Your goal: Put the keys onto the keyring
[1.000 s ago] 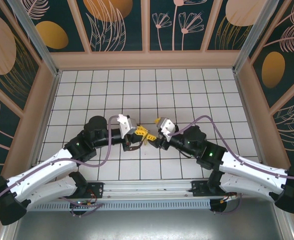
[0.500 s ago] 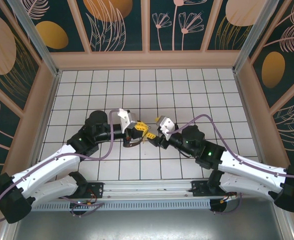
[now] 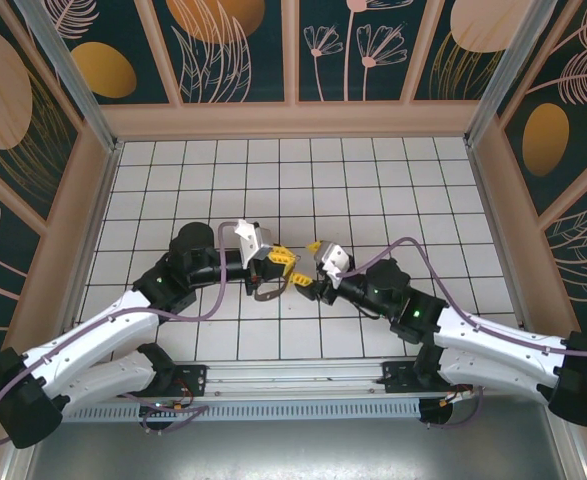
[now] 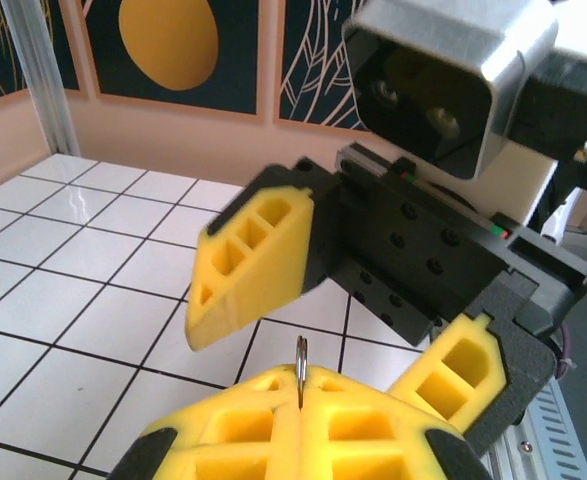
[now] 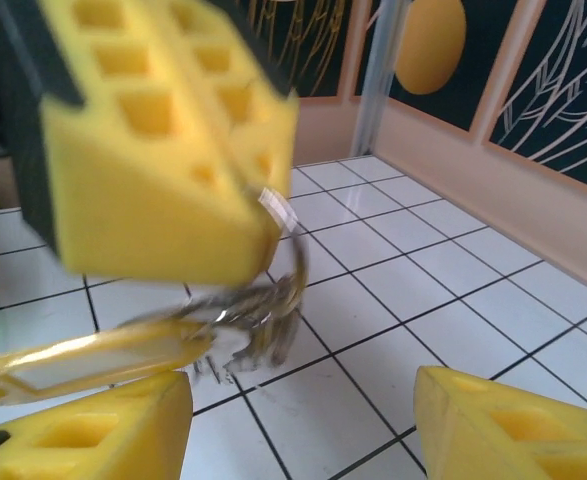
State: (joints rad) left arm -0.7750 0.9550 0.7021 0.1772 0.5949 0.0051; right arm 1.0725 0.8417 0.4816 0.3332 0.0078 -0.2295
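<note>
Two robot arms, the left arm and the right arm, wore white shells over black joints, each trailed by a looping purple cable. A small green light glowed on a black joint. Bright yellow fingers, moulded with open cells, sat on black, screw-dotted mounts.

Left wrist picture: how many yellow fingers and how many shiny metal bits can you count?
Yellow fingers: 4
Thin metal piece pinched between the shut pair: 1
Total: 5

Yellow fingers; silvery keys; white gridded table.
</note>
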